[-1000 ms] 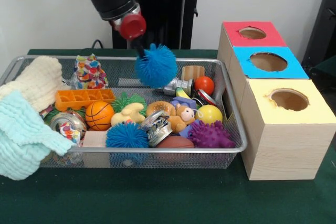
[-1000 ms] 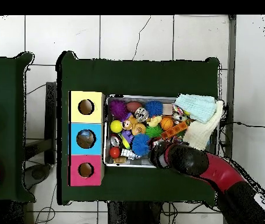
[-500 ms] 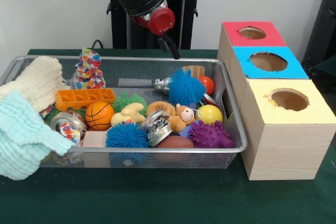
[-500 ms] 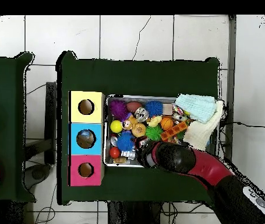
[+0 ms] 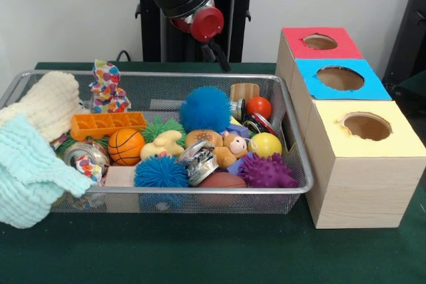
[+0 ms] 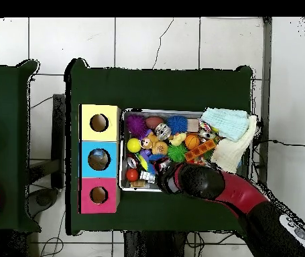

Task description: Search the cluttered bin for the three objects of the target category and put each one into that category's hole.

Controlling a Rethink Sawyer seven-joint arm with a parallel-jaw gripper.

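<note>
A blue fuzzy ball (image 5: 205, 109) lies loose in the wire bin (image 5: 200, 191), towards the back right, next to a wooden block (image 5: 244, 90) and a red ball (image 5: 259, 106). My gripper (image 5: 215, 56) hangs open and empty above the bin's far rim, up and slightly right of that ball. A second blue spiky ball (image 5: 160, 172) sits at the front rim, a purple one (image 5: 266, 171) at the front right, a green one (image 5: 163, 128) in the middle. In the overhead view my arm (image 6: 205, 182) covers the gripper.
Three wooden boxes with holes stand right of the bin: red (image 5: 296, 38), blue (image 5: 313, 84), yellow (image 5: 333, 141). The bin also holds a basketball (image 5: 125, 145), a yellow ball (image 5: 265, 144), an orange tray (image 5: 106, 124) and cloths (image 5: 40, 108) draped over its left end.
The blue fuzzy ball, held above the bin a second ago, dropped from the gripper into the bin and rolled slightly left. The gripper moved right and is now empty.
</note>
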